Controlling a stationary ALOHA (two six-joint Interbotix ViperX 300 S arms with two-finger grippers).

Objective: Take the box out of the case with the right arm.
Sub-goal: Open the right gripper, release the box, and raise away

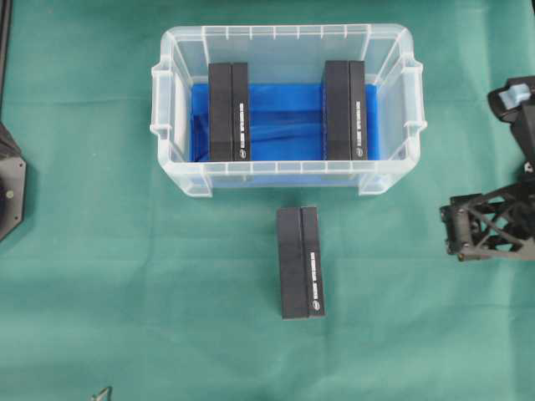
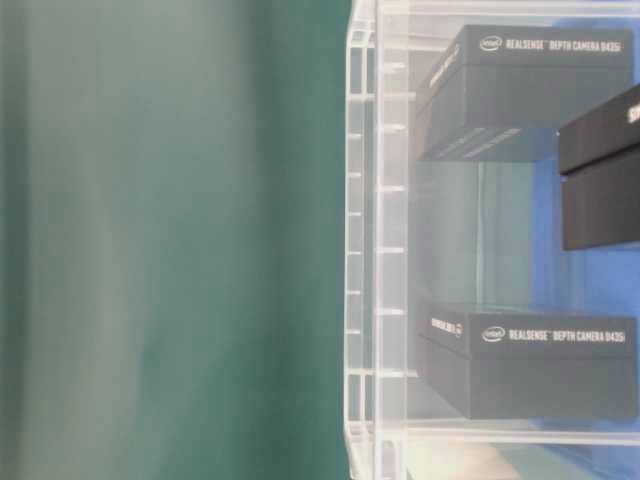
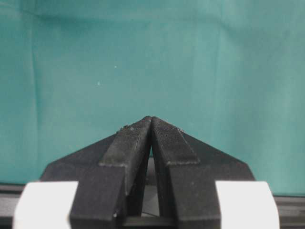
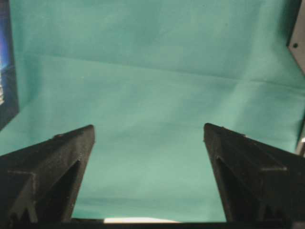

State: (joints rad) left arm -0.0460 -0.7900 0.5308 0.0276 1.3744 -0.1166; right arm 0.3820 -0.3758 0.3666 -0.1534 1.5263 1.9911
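Green cloth covers the desk (image 1: 100, 251) from edge to edge, and sitting toward the back of it is the case (image 1: 393, 180), clear plastic with a blue floor. Inside it, two black boxes stand on edge: the left box (image 1: 229, 111) and the right box (image 1: 345, 109), well apart with bare blue between them. A third box (image 1: 301, 261) lies out on the cloth just in front of the case, so at least one is already clear of the tub.

Over at the right edge, the right arm (image 1: 522, 109) is on the move well away from the case, its lattice end effector (image 1: 458, 231) low near the cloth. The wrist view shows the right end effector's fingers (image 4: 52, 167) spread wide with nothing between them, only green cloth ahead. The left end effector (image 3: 151, 125) has its tips pressed together, gripping nothing, facing bare cloth.

My read: the box is already out and the right arm is drawing back. If another were wanted, the right box looks the natural pick, being nearest that arm. Doing it well means coming over the rim high, then descending straight down with the fingers straddling the narrow faces of the box, since it stands tall and thin. Keep clear of the case wall on the right, because the box sits near it. Lift vertically until the box clears the rim before swinging out, or it may catch and drag the tub.
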